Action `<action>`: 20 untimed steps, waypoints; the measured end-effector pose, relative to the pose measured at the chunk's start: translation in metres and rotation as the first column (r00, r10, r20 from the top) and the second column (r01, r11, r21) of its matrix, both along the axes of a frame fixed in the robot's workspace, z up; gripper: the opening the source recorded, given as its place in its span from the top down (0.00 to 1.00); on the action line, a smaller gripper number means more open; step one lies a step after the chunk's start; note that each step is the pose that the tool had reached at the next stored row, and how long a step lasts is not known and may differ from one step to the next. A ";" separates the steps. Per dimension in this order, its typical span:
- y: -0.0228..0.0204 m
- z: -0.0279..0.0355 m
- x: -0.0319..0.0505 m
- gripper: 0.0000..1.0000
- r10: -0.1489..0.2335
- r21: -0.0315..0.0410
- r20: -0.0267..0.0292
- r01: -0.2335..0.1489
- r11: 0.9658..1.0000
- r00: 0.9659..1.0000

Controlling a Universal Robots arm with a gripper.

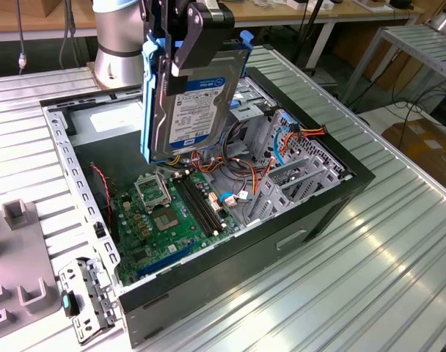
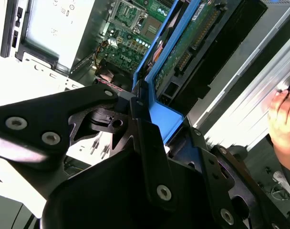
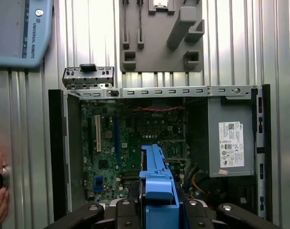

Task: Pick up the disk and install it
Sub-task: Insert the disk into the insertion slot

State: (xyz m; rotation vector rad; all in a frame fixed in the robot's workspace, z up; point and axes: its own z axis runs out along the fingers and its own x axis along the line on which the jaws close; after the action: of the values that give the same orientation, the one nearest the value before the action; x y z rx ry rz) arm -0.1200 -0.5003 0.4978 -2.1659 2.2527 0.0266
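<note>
One hand [image 1: 181, 53] clamps the disk [image 1: 201, 110] upright above the motherboard [image 1: 172, 213], orange cables [image 1: 261, 183] just beside.

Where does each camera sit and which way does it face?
Exterior view: off the arm, looking down into the open computer case; gripper holding the disk shows.
First wrist view: wrist-mounted, straight down past the disk onto the motherboard; gripper links show.
Second wrist view: wrist-mounted, slanting along the disk's circuit board; gripper links show.
Both wrist views share a person's hand.
</note>
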 end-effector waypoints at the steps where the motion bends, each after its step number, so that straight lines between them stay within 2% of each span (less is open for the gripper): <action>1: 0.0000 0.0000 0.0000 0.63 0.000 0.000 0.003 0.000 1.000 1.000; 2: 0.0000 -0.0002 0.0000 0.63 0.000 0.000 0.006 0.000 1.000 1.000; 3: -0.0001 -0.0002 0.0000 0.63 0.000 0.000 0.007 0.000 1.000 1.000; 11: -0.0009 -0.0001 -0.0001 0.63 0.000 0.000 0.007 0.000 1.000 1.000; 13: -0.0034 -0.0002 0.0000 0.63 0.000 0.000 0.007 0.000 1.000 1.000; 16: -0.0099 -0.0002 0.0000 0.63 0.000 0.000 0.007 0.000 1.000 1.000; 20: -0.0107 -0.0004 0.0069 0.63 0.000 0.000 0.007 0.000 1.000 1.000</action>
State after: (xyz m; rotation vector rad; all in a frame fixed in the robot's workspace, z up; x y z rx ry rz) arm -0.1131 -0.5109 0.4974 -2.1623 2.2488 0.0192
